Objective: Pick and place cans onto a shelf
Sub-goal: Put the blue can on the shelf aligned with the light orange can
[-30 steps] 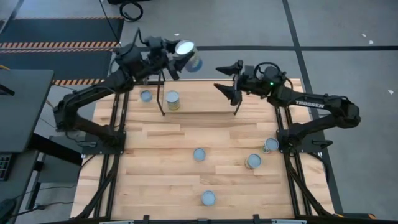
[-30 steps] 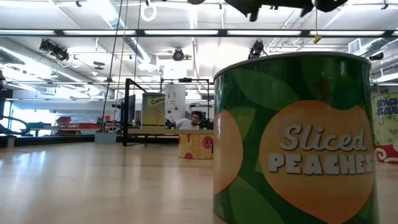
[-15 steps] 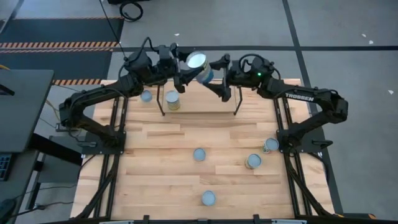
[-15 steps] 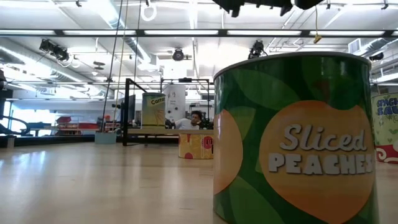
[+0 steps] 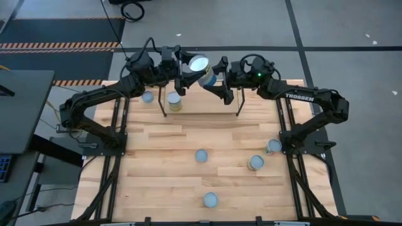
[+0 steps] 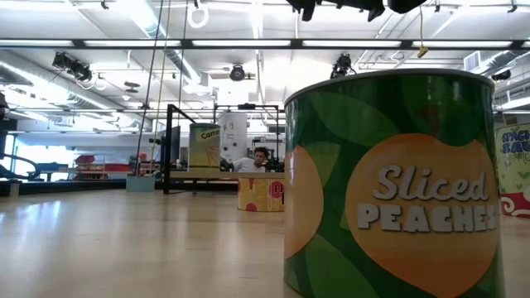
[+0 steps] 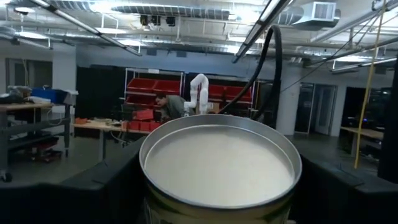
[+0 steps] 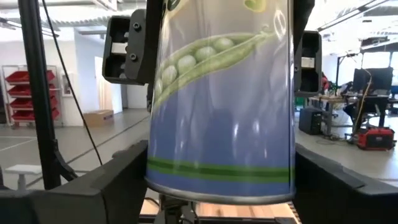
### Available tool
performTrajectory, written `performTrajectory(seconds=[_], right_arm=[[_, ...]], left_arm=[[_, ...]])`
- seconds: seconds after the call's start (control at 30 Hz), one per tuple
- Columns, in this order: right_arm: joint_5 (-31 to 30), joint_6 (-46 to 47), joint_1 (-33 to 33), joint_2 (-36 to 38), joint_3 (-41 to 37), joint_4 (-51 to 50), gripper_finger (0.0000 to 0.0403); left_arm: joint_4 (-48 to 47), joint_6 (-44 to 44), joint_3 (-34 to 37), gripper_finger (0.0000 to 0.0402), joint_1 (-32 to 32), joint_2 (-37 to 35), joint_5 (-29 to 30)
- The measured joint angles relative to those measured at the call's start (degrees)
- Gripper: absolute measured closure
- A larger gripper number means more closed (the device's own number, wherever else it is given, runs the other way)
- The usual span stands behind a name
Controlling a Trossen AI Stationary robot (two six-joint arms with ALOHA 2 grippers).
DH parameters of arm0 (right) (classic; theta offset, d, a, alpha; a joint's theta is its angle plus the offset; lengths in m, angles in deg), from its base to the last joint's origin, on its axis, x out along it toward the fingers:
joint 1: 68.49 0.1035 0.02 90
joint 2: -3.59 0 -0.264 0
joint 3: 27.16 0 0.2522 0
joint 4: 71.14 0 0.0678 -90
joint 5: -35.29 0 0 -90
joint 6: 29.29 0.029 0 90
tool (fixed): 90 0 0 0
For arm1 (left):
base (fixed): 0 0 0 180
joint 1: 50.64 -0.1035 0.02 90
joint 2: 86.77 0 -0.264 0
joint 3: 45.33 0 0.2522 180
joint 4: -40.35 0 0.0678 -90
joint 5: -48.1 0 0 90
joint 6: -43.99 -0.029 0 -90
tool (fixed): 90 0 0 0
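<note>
A can (image 5: 201, 68) with a blue pea-pod label (image 8: 217, 106) and a pale silvery top (image 7: 217, 165) hangs in the air over the shelf's far edge, between both arms. My left gripper (image 5: 188, 68) is shut on it from the left. My right gripper (image 5: 215, 75) is shut on it from the right. The shelf (image 5: 201, 107) is a light wooden board on thin black legs at the table's far middle. A yellow-labelled can (image 5: 174, 100) stands at its left end and another can (image 5: 147, 96) just left of that. My left gripper pinches the can's side wall (image 8: 155, 68) between its two fingers (image 8: 127, 46), above the green band. It comes nearly level from the table's left. The can is lifted clear and tilted, its top leaning toward the left arm. My right gripper has its two fingers (image 8: 112, 186) against opposite sides of the can's lower wall (image 8: 155, 177), near the bottom rim. It comes nearly level from the table's right. The can hangs clear of the shelf and the table.
Several more cans stand on the table: one in the middle (image 5: 201, 155), two toward the right (image 5: 255, 162) (image 5: 273, 146) and one near the front edge (image 5: 210, 199). That front one, labelled sliced peaches (image 6: 397, 182), fills the low view.
My left gripper has carried the can a little toward the table's right and tipped it. My right gripper has moved toward the table's left and slightly up to the can, and its fingers now lie on the can's sides.
</note>
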Motion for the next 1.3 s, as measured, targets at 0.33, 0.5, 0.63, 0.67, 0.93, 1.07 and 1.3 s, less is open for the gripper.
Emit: performTrajectory(seconds=[0.33, 0.5, 0.63, 0.67, 0.93, 1.07, 1.3], right_arm=[[-0.02, -2.44, 0.0, -0.04, 0.07, -3.37, 0.0075], [1.35, -5.03, 0.0, -0.04, 0.07, -11.45, 0.0076], [2.1, -7.97, 0.11, 0.04, 0.07, -20.39, 0.0076], [2.1, -8.85, 0.11, -0.01, 0.07, -22.85, 0.0075], [1.32, -13.23, 0.11, -0.07, 0.02, -33.95, 0.0075], [0.71, -14.9, 0.13, -0.06, 0.02, -35.22, 0.0075], [1.05, -16.09, 0.22, -0.02, 0.02, -36.94, 0.0075]], left_arm=[[-6.59, 7.0, -0.03, 0.0036, 1.21, -0.02, 3.59], [-14.98, 7.47, -0.02, 0.0032, 1.21, -0.04, 1.37], [-22.33, 8.95, -0.02, 0.0032, 1.2, -0.04, 0.74], [-24.56, 9.16, -0.02, 0.0032, 1.19, -0.04, 0.47], [-39.47, 10.09, 0.0, 0.0032, 1.91, -0.02, 1.88], [-41.4, 8.52, 0.02, 0.0032, 2.71, 0.0, 4.33], [-42.07, 7.23, 0.02, 0.0071, 3.07, 0.0, 5.3]])
